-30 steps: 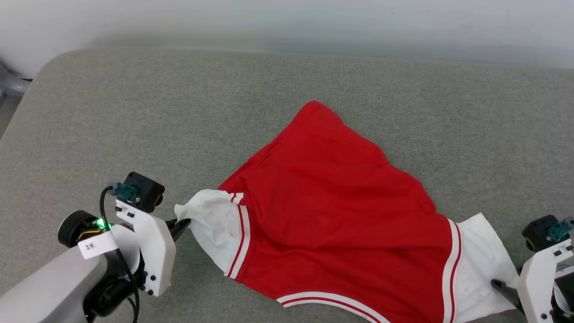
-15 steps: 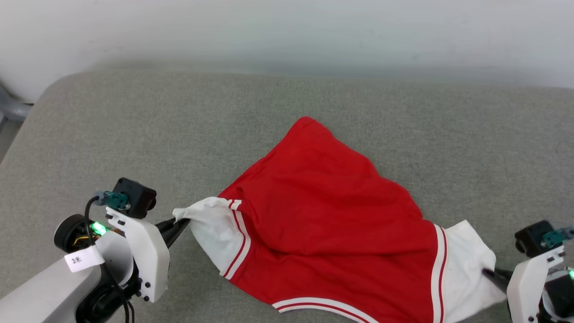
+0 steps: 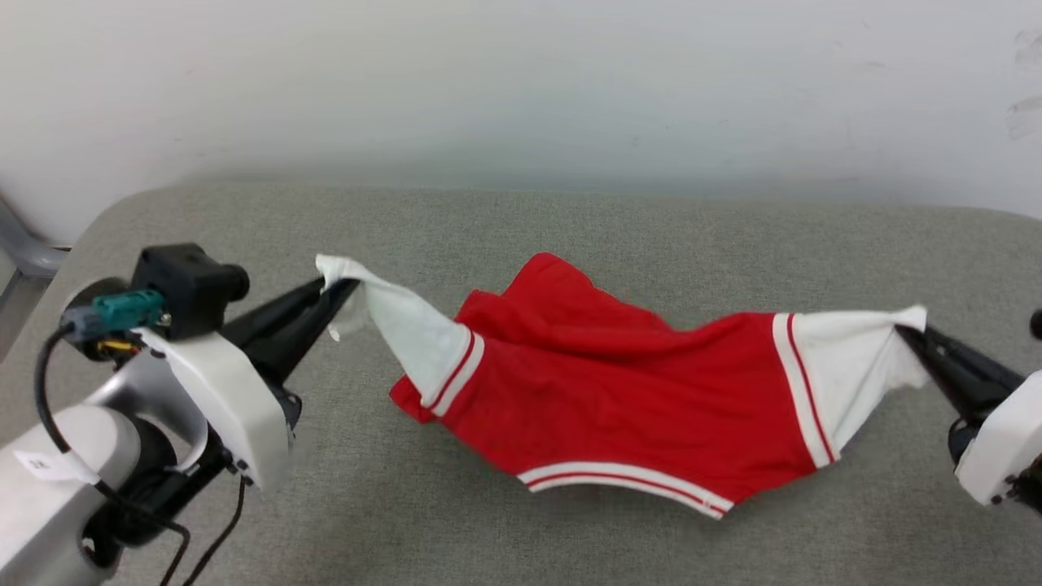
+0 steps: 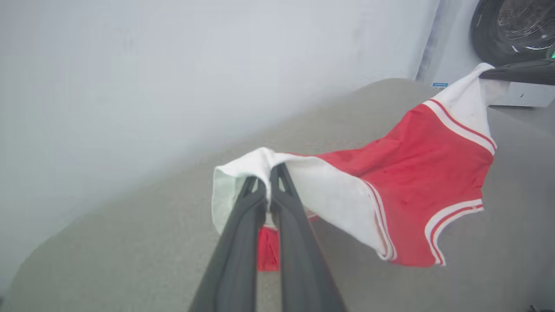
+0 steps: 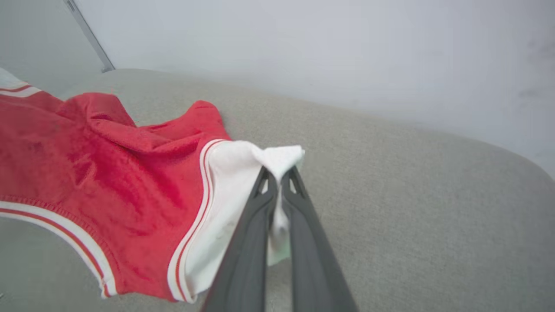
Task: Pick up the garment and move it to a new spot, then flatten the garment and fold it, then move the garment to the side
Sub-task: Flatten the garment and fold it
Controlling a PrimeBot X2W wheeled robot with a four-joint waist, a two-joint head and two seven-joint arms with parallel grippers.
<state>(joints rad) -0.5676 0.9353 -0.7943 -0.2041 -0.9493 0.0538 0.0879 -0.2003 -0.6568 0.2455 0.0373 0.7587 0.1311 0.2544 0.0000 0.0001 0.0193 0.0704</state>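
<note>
Left gripper: two long, dark, smooth, tapered fingers, pressed together on the tip of the sleeve on the robot's left, with cloth pinched between them.
Right gripper: two matching dark fingers, likewise clamped on the tip of the other sleeve.
Wrist housings: two white, glossy moulded shells, one behind each gripper.
Garment: one red jersey-style T-shirt of soft matte knit, strung between the two grippers and sagging at mid-span over the middle of the surface; its far red folds appeared to rest there.
Sleeves: two, white, each drawn to a point.
Trim: red-and-white stripes at both sleeve seams and along the curved near edge.
Surface: one grey, coarse-woven padded top with rounded corners.
Wall: pale and smooth.
</note>
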